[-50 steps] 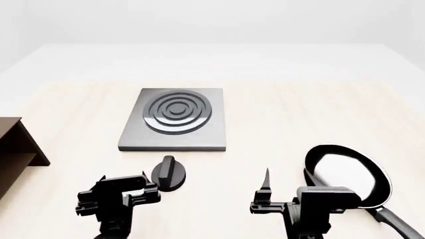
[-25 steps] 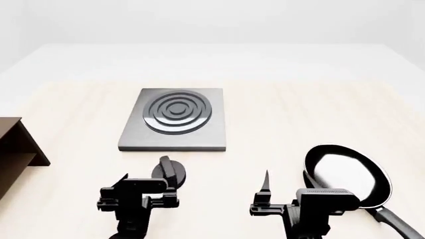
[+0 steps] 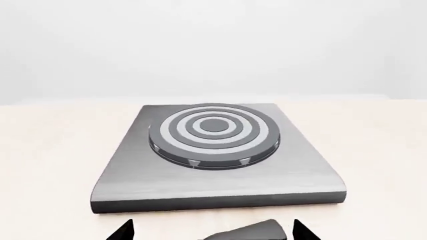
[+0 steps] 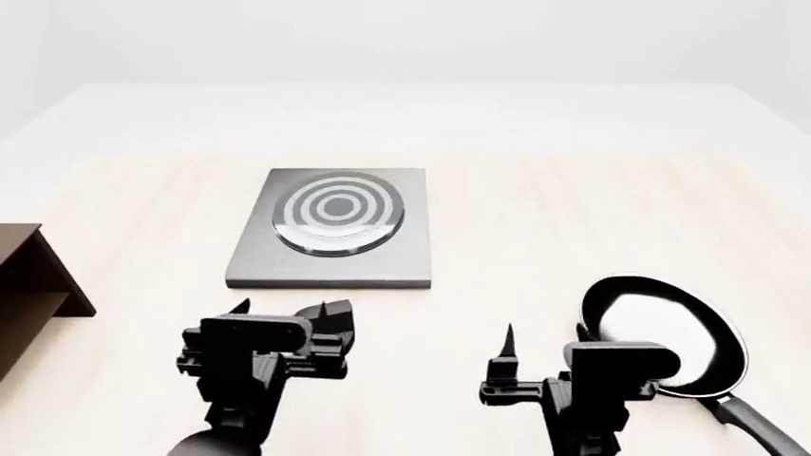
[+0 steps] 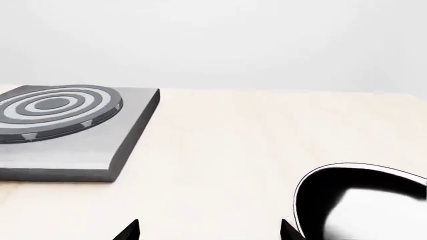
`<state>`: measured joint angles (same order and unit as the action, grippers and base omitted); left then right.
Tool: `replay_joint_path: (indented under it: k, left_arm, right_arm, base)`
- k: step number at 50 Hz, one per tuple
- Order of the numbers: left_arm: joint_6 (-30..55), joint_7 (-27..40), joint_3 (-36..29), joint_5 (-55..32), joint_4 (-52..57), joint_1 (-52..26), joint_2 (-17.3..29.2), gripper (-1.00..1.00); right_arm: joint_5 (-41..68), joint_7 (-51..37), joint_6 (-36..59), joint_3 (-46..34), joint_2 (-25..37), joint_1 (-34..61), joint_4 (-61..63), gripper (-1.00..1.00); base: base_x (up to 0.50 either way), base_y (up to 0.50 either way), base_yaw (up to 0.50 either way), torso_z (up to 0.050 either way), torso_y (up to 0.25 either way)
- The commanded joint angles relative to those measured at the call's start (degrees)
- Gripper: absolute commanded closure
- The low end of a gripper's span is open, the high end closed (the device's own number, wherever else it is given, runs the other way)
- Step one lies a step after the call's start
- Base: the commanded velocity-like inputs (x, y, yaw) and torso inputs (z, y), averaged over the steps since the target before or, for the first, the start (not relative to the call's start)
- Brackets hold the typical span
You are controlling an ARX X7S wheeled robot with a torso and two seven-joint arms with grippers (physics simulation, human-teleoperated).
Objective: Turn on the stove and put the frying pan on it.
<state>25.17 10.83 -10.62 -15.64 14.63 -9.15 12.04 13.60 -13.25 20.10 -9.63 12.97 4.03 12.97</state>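
The stove (image 4: 332, 258) is a flat grey slab at the table's middle, and its burner rings (image 4: 337, 211) show pale bands. It also shows in the left wrist view (image 3: 220, 170) and the right wrist view (image 5: 73, 145). The black knob (image 3: 248, 232) lies just in front of the slab, between my left gripper's open fingers, mostly hidden in the head view. My left gripper (image 4: 287, 313) (image 3: 212, 231) is open. The frying pan (image 4: 666, 334) (image 5: 363, 202) lies at the front right, handle toward me. My right gripper (image 4: 548, 342) (image 5: 208, 231) is open and empty, just left of the pan.
A dark brown wooden shelf (image 4: 32, 280) stands at the table's left edge. The pale wooden table (image 4: 545, 218) runs back to a white wall. The pan's handle (image 4: 761, 427) points to the front right corner.
My left gripper has moved forward and right until its fingers straddle the knob. The burner rings have turned from dark to pale. The right arm has hardly moved.
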Motion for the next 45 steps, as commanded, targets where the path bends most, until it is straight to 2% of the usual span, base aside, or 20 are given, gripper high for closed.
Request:
replay_joint_path:
  k: [1,2,3,4,5,6,7,8,9,10,17,18,31,39,45]
  left_arm:
    - [5.31,1.95,5.11,-3.45,9.14,0.74,2.68,-1.0]
    - [5.28,2.04,5.25,-3.47,9.11,0.77,2.71,-1.0]
    - [5.18,2.0,5.84,-3.85,9.5,1.4,2.98,-1.0]
    - [5.28,2.0,5.96,-4.03,9.87,1.56,3.08,-1.0]
    - [5.29,2.04,6.04,-4.12,10.07,1.66,3.13,-1.0]
    - [0.73,0.74,7.22,-3.59,8.97,4.66,3.86,-1.0]
    - [0.4,0.79,7.13,-3.32,8.59,4.67,3.85,-1.0]
    - [0.42,0.81,7.11,-3.35,8.61,4.68,3.87,-1.0]
    - [0.46,0.85,7.06,-3.36,8.81,4.75,3.92,-1.0]
    - [0.45,0.87,7.0,-3.33,8.87,4.77,3.95,-1.0]
    - [-0.16,0.79,6.71,-3.19,8.69,5.1,4.15,-1.0]
    - [-0.11,0.82,6.71,-3.23,8.71,5.08,4.17,-1.0]
    - [-0.79,0.88,5.92,-2.83,7.38,4.79,4.25,-1.0]
    - [-0.73,1.04,5.73,-3.0,7.61,4.76,4.46,-1.0]
    - [-0.64,1.22,5.48,-3.0,7.79,4.73,4.6,-1.0]
  right_arm:
    - [3.28,2.46,16.53,-2.37,6.2,4.69,14.83,-1.0]
    - [3.8,3.01,18.07,-2.69,6.97,5.19,16.46,-1.0]
    - [6.24,3.36,26.67,-2.72,10.47,9.33,25.05,-1.0]
    - [7.29,3.72,30.96,-2.37,11.27,10.43,27.43,-1.0]
    - [7.48,3.88,31.81,-2.39,11.91,10.96,28.66,-1.0]
    - [16.07,-1.5,40.41,-10.99,20.5,19.55,24.02,-1.0]
    - [7.48,7.09,49.0,-18.32,29.1,28.15,25.8,-1.0]
    - [-1.12,15.68,57.6,-18.56,37.69,31.65,25.51,-1.0]
    - [-9.71,24.28,66.19,-22.97,34.08,31.72,22.3,-1.0]
    - [-18.31,32.87,69.84,-25.21,33.17,33.19,20.3,-1.0]
    - [-78.47,93.03,69.73,-26.1,37.66,30.15,21.63,-1.0]
    - [-83.44,101.63,69.74,-26.36,38.21,29.78,21.71,-1.0]
    - [-84.87,103.06,69.66,-30.17,45.54,22.85,17.98,-1.0]
    - [-82.99,102.6,69.37,-28.25,48.89,14.84,18.39,-1.0]
    - [-81.08,99.76,68.31,-24.08,48.58,10.47,17.52,-1.0]
  base:
    - [0.0,0.0,0.0,0.0,0.0]
    - [0.0,0.0,0.0,0.0,0.0]
    - [0.0,0.0,0.0,0.0,0.0]
    - [0.0,0.0,0.0,0.0,0.0]
    - [0.0,0.0,0.0,0.0,0.0]
    - [0.0,0.0,0.0,0.0,0.0]
    - [0.0,0.0,0.0,0.0,0.0]
    - [0.0,0.0,0.0,0.0,0.0]
    - [0.0,0.0,0.0,0.0,0.0]
    - [0.0,0.0,0.0,0.0,0.0]
    - [0.0,0.0,0.0,0.0,0.0]
    - [0.0,0.0,0.0,0.0,0.0]
    - [0.0,0.0,0.0,0.0,0.0]
    - [0.0,0.0,0.0,0.0,0.0]
    - [0.0,0.0,0.0,0.0,0.0]
